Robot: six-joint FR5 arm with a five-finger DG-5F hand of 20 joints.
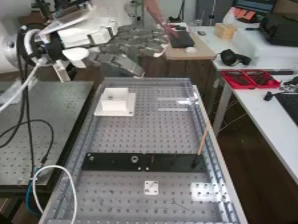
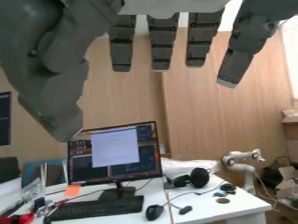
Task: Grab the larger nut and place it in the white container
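Larger nut: whether it lies in the white container (image 1: 115, 106) I cannot tell. Going left to right in the high view, the white arm (image 1: 8, 42) comes in at the upper left. The smaller nut (image 1: 91, 158) stands on the flat black bar (image 1: 174, 162). Farther along the bench, the container sits upright on a white base (image 1: 129, 111). The hand (image 1: 126, 44) hangs open above the bench's far end, its fingers straight in both views. The bearing (image 1: 134, 159) stands on the bar too, and nearer the camera lies a small white plate (image 1: 151, 185). A thin wooden stick (image 1: 203, 140) leans at the right. Red trays (image 1: 249, 87) rest on the side table (image 1: 247, 117).
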